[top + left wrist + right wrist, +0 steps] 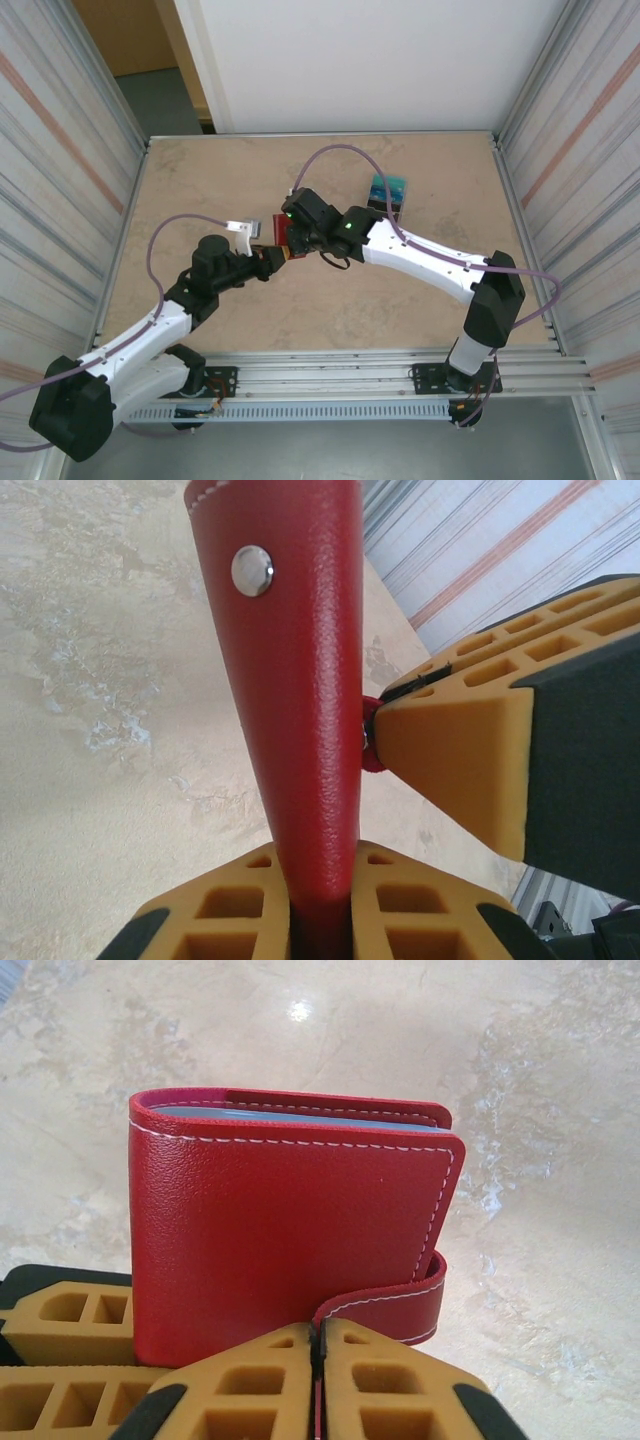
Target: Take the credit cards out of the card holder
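The left gripper [318,885] clamps the closed red card holder [300,680] by one edge. The right gripper [318,1345] pinches its snap tab [390,1308], jaws nearly together. The credit cards [389,192] lie beyond the right gripper; their print is too small to read.

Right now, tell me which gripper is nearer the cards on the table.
Right. The right gripper holds the wallet on its side toward the cards; the left gripper grips its other side, farther off.

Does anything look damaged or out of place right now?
Nothing looks damaged. The left hand clamps the card holder, the right hand pinches its snap tab; credit cards lie overlapped and askew beyond.
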You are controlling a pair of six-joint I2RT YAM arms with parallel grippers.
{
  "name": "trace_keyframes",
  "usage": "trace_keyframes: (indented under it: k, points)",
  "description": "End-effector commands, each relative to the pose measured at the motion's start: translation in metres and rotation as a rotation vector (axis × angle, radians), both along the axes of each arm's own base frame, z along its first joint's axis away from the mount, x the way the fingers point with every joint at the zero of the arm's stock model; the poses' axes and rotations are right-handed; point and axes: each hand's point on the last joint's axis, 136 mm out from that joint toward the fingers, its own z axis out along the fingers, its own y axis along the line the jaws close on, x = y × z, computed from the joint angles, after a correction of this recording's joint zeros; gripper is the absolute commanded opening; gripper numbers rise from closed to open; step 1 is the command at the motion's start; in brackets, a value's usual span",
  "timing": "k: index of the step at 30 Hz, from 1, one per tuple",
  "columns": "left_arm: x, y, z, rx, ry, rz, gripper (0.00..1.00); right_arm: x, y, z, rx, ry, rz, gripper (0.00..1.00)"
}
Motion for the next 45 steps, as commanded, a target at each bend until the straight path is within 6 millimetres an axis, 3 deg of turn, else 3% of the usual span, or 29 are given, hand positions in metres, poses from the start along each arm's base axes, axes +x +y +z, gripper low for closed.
trace_keyframes:
  k: [1, 4, 28, 34, 39, 45]
  points:
    - [0.003, -0.004, 0.034, -0.055, -0.105, -0.009, 0.00, 0.002, -0.007, 0.003, -0.029, -0.015, -0.019, 0.05]
    - [0.003, -0.002, 0.032, -0.055, -0.100, 0.005, 0.00, 0.002, -0.008, 0.006, -0.023, -0.024, -0.018, 0.00]
    - [0.004, -0.004, 0.034, -0.069, -0.087, 0.000, 0.00, 0.004, -0.030, 0.021, 0.081, -0.053, -0.034, 0.00]
    - [0.003, -0.005, 0.033, -0.066, -0.090, -0.006, 0.00, 0.000, -0.026, 0.024, 0.122, -0.053, -0.003, 0.00]
    - [0.001, -0.005, 0.033, -0.066, -0.092, -0.016, 0.00, -0.007, -0.022, 0.021, 0.141, -0.055, 0.018, 0.00]
    - [0.000, -0.005, 0.030, -0.057, -0.092, -0.018, 0.00, -0.009, -0.030, 0.017, 0.118, -0.078, -0.021, 0.00]
